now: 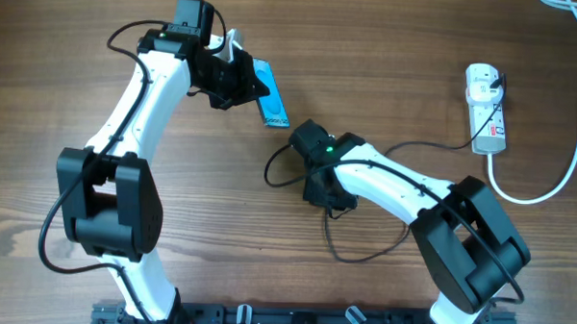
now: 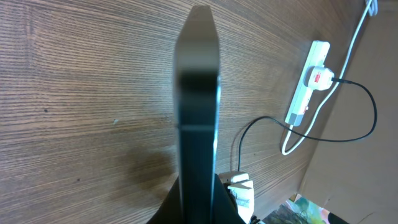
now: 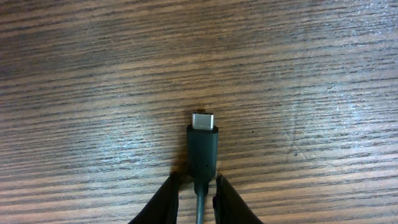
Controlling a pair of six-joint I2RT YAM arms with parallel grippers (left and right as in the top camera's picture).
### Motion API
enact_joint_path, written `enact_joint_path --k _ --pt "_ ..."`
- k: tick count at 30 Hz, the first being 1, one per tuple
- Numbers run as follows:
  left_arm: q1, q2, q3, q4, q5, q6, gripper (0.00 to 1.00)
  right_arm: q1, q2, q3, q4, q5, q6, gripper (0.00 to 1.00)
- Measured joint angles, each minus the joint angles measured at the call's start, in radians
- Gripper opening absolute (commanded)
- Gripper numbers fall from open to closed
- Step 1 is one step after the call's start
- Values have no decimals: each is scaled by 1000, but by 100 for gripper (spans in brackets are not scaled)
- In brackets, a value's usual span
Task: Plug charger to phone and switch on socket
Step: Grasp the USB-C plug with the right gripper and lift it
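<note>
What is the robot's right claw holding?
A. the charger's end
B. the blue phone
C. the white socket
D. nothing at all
D: the right claw is still open around the charger's end, while the left claw has the phone.

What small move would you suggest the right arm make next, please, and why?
Probably close the right gripper on the connector, to grasp it first. Its fingers are still open around the charger's end, the left gripper grips the phone, and a gap separates tip and phone.
</note>
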Motion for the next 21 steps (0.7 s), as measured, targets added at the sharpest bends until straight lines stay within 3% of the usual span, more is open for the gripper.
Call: enact_joint_path --k 21 --pt "0 0 0 -1 0 0 4 0 3 7 -4 -13 -18 4"
